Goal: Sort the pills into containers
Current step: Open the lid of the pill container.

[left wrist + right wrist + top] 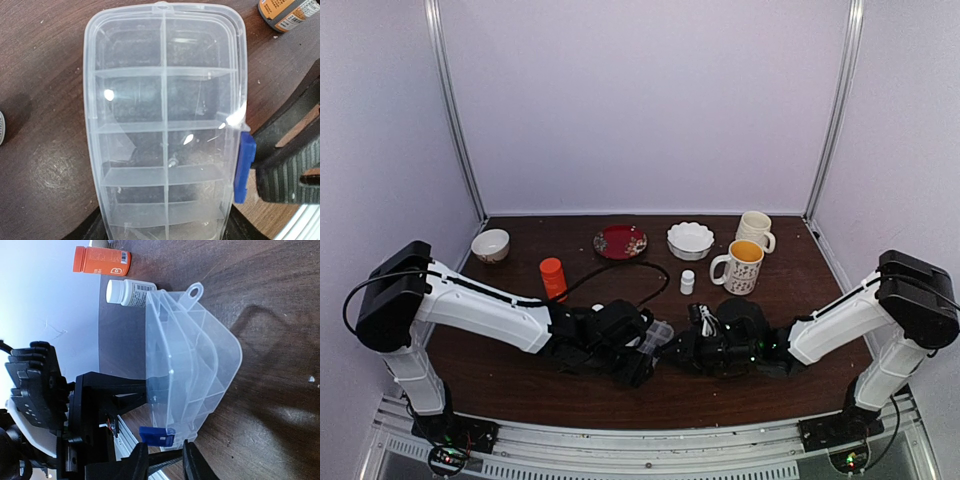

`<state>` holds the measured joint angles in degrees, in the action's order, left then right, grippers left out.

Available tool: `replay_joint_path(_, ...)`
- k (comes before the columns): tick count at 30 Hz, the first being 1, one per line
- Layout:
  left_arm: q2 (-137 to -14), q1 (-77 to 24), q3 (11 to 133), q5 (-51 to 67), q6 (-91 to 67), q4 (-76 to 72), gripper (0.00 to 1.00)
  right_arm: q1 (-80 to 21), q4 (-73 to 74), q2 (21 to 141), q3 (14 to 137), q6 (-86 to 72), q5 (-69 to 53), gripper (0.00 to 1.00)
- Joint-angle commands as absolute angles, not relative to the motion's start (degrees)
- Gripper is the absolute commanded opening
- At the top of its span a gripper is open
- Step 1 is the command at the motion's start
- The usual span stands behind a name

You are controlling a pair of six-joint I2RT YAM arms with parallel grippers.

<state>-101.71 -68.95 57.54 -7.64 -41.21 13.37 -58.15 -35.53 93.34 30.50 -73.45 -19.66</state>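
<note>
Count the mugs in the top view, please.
2. A cream mug stands at the back right; a patterned mug stands just in front of it. The arms could hide another.

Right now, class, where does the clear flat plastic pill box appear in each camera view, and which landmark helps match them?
Top external: the clear flat plastic pill box looks small, just below the picture's centre.
Left wrist: the box fills the middle, seen from above.
Right wrist: the box is at centre, seen from its side.
Shared landmark: its small blue latch, in both wrist views; not discernible from above.
</note>
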Motion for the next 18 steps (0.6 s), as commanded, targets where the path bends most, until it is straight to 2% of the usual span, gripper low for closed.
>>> replay_joint_path(1, -100.81, -68.75, 57.66, -7.43, -41.75, 11.23, 0.54, -58.45, -33.20, 93.80, 31.64, -72.61, -18.52, 0.25)
replay_joint_path(3, -100.81, -68.81, 57.66, -7.47, -41.75, 11.33, 0.54, -58.45, -32.56, 93.87, 31.67, -72.53, -18.30, 0.30)
replay_joint_path(6, -100.79, -68.76, 57.83, -7.96, -41.70, 11.53, 0.55, -58.45, -32.92, 93.95, 31.90, -72.55, -18.27, 0.45)
replay_joint_path(8, -100.85, -68.85, 57.88, -8.32, -41.61, 11.74, 0.56, -58.45, -33.17, 93.91, 32.16, -72.53, -18.30, 0.50)
replay_joint_path(13, -101.15, -68.87, 58.41, -9.38, -41.39, 12.72, 0.61, -58.52, -32.90, 94.00, 33.45, -72.34, -18.24, 0.55)
replay_joint_path(18, -101.80, -68.89, 58.87, -8.95, -41.63, 13.01, 0.73, -58.47, -32.22, 94.81, 34.82, -72.49, -17.93, 0.56)
